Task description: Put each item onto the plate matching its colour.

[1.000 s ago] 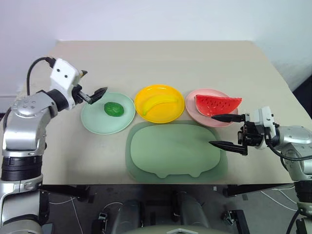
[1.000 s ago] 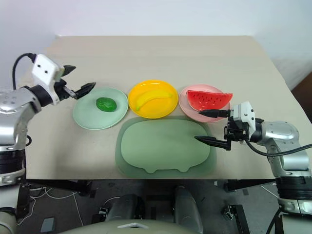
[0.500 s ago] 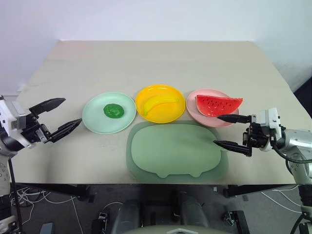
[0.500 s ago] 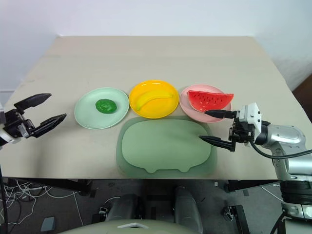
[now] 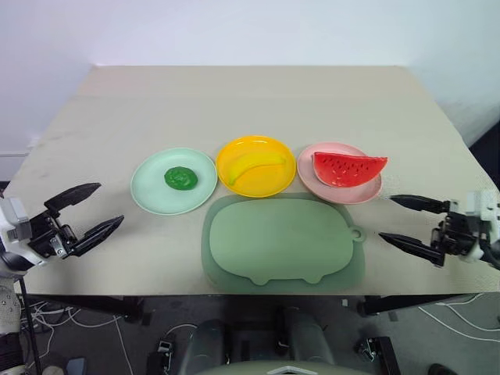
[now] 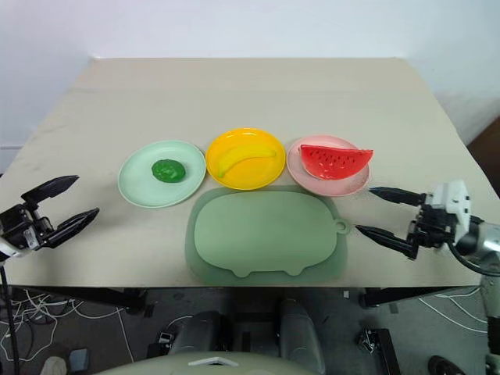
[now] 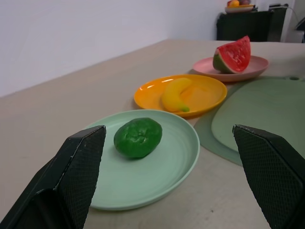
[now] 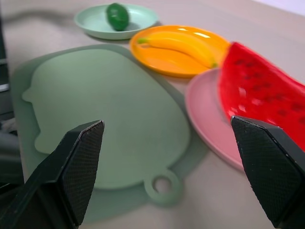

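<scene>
On a desk (image 5: 258, 101), a green lump (image 5: 180, 177) sits on the mint plate (image 5: 148, 191), a banana (image 5: 251, 165) on the yellow plate (image 5: 269, 186), a watermelon wedge (image 5: 348, 168) on the pink plate (image 5: 312, 181). The left pincer (image 5: 82, 211) and right pincer (image 5: 408, 222) gape wide, empty, at opposite desk edges.

Rectangular beige table (image 5: 258, 101) with a matte top, seen from above. Three round glossy plastic plates lie in a row across its middle — a pale mint-green plate (image 5: 153, 195) on the left, a bright yellow plate (image 5: 234, 152) in the centre, a pale pink plate (image 5: 312, 181) on the right; neighbouring rims sit just beside one another. In front of the row lies a large grey-green pig-shaped mat (image 5: 281, 242), flat on the table, its far edge passing just under the yellow and pink plates — its small ring-shaped tab points right.
</scene>
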Controlling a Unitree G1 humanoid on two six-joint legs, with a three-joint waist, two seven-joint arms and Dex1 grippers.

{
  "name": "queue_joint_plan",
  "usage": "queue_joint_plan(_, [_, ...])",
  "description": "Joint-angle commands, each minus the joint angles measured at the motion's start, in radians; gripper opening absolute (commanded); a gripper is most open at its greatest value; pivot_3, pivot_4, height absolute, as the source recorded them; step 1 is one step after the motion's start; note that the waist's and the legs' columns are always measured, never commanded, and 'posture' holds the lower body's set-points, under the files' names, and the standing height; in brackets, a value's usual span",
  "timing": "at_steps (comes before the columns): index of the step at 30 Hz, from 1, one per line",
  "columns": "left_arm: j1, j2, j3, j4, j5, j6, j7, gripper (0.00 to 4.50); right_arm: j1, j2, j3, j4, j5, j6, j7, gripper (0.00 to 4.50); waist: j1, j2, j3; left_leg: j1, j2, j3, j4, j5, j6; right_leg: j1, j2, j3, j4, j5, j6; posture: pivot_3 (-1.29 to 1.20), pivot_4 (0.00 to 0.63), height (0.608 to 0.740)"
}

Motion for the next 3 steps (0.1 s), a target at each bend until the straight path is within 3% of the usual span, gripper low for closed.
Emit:
queue_joint_plan(1, [-0.027,0.018,0.000,0.017,-0.007,-0.036,-0.012,4.48,0.008,-0.023,-0.053,-0.004,0.012,-0.019,-0.002,4.50,-0.001,0.000,0.000,0.000,0.000,0.000,0.000,0.000,0.000,0.000,0.000,0.000,0.000,0.000,0.000,0.00,0.150,0.736])
queue_joint_plan(3, [-0.040,0.019,-0.012,0.027,-0.005,-0.033,-0.010,4.48,0.009,-0.021,-0.061,0.002,0.007,-0.023,-0.011,4.50,0.000,0.000,0.000,0.000,0.000,0.000,0.000,0.000,0.000,0.000,0.000,0.000,0.000,0.000,0.000,0.00,0.150,0.736])
